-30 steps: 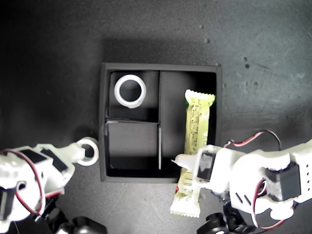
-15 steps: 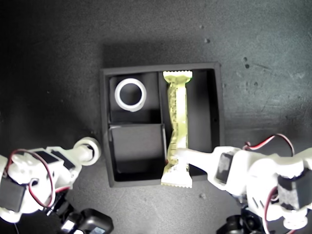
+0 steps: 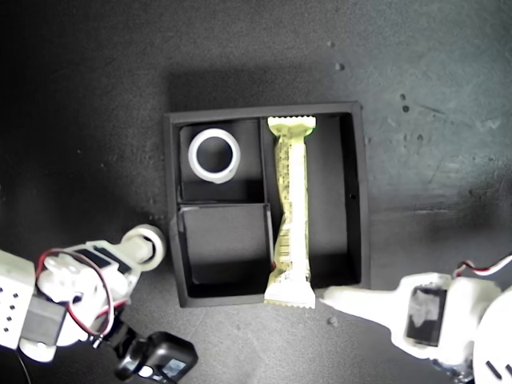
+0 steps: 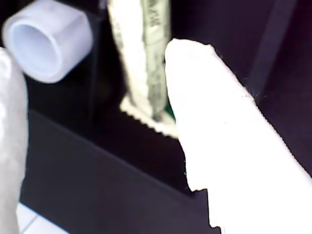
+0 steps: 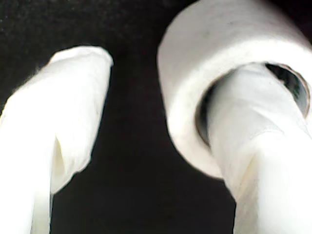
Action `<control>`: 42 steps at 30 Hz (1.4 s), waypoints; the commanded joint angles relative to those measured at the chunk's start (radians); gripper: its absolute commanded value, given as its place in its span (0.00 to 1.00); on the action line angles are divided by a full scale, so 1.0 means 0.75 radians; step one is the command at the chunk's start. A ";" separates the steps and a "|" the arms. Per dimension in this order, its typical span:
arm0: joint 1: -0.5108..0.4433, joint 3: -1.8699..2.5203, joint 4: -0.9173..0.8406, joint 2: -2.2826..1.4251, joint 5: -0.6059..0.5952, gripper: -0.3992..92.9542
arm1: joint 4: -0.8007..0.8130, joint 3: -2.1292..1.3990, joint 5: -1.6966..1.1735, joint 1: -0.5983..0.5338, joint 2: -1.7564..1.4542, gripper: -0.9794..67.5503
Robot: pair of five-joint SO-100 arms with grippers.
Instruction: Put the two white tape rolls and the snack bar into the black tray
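The black tray (image 3: 358,192) sits mid-scene in the exterior view. One white tape roll (image 3: 214,154) (image 4: 46,39) lies in a small compartment. The snack bar (image 3: 290,208) (image 4: 144,58) lies along the long compartment, its near crimped end over the tray's front wall. My first gripper (image 4: 97,51) is open just behind that end, touching nothing; one finger (image 3: 346,298) shows at the exterior view's lower right. The other white tape roll (image 3: 145,244) (image 5: 219,53) is threaded on one finger of my second gripper (image 5: 141,78), which stands open outside the tray at the exterior view's lower left.
A second small compartment (image 3: 224,244) of the tray holds nothing. Dark matte table (image 3: 432,96) surrounds the tray. Both arms' white bodies with red wires fill the exterior view's lower corners, and a black part (image 3: 164,360) sits below the second arm.
The snack bar went from slanting over the tray's wall to lying along the long compartment. My first gripper let it go and backed away. The second arm shifted slightly, roll still on its finger.
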State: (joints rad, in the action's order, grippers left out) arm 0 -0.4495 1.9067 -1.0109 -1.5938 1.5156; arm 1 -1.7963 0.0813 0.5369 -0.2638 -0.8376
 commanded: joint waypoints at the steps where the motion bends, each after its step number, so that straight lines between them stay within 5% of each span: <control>1: 0.012 -0.004 0.012 0.027 0.010 0.15 | -0.006 0.162 -0.260 0.016 -0.164 0.11; 3: 0.031 0.006 0.010 0.053 0.004 0.11 | -0.006 0.125 -0.233 0.027 -0.256 0.01; 14: 0.133 -0.162 -0.423 -0.313 -0.143 0.03 | -0.008 -0.376 0.200 0.194 -0.924 0.01; 22: 0.198 -1.143 -0.873 0.102 -0.403 0.02 | 0.004 -1.315 0.487 0.260 -1.434 0.01; 28: 0.192 -2.015 -1.090 0.751 -0.495 0.03 | 0.362 -2.305 0.693 0.250 -1.980 0.01; 34: 0.215 -2.039 -1.092 0.890 -0.466 0.03 | 0.640 -2.941 0.845 0.196 -2.483 0.01; 42: 0.229 -1.935 -1.094 0.918 -0.446 0.12 | 1.004 -3.367 0.935 0.139 -2.528 0.01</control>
State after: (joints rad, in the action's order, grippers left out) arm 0 -0.2869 0.4633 -1.8147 -0.8989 1.1781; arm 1 -1.1305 -2.3715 1.2103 -0.1519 -2.7151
